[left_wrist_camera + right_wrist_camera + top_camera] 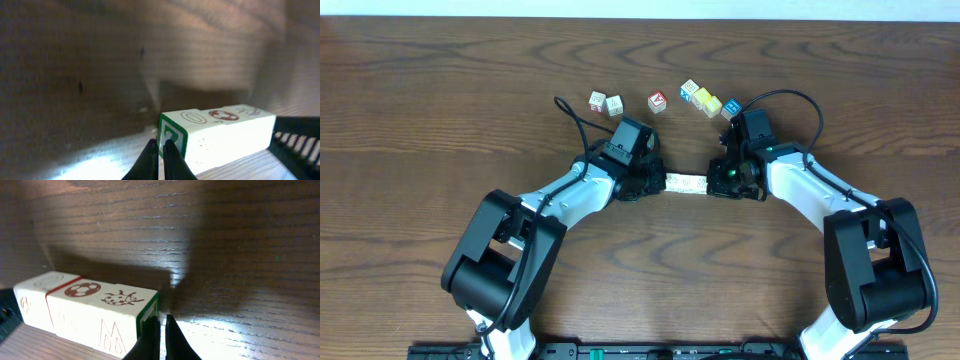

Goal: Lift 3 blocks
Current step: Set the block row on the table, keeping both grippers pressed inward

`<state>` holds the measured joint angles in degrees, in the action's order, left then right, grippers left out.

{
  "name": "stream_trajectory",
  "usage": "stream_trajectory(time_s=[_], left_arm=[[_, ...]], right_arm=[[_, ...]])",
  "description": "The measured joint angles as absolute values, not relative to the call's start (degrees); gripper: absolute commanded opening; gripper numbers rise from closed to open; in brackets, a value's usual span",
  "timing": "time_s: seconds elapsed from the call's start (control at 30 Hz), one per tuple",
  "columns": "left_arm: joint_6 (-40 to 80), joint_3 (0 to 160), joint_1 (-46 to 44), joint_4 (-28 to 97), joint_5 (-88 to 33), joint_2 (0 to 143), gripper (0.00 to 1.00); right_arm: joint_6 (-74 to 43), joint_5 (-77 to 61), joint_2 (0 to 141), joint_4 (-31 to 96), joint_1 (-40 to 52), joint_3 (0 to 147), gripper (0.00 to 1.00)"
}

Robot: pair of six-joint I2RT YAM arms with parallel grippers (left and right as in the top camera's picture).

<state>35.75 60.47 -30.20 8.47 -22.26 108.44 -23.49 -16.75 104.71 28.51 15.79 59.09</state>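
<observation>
Left arm [570, 195]: I see it angled in from the lower left, elbow bent; left gripper [161, 145] fingers pressed together, tips against the row's green-edged end.
Right arm [810, 180]: mirrored; right gripper [161, 322] also pressed together, butting the other end.
Blocks [686, 184]: 3 cream wooden cubes, reddish-brown prints, 1 end-to-end row squeezed between both grippers, mid-table.
Table [440, 90]: dark, grained wood.

A dark brown wooden table [440, 120] with wavy grain fills the view; a pale strip [640, 6] shows beyond its far edge.
</observation>
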Motion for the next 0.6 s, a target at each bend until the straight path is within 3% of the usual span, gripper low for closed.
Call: stream_trajectory(time_s=[0.6], left_arm=[[35.7,60.5,-30.5,9.4,-22.1,108.4,0.07]], right_arm=[[-23.5,-16.5,104.7,28.3,15.8,60.1,0.04]])
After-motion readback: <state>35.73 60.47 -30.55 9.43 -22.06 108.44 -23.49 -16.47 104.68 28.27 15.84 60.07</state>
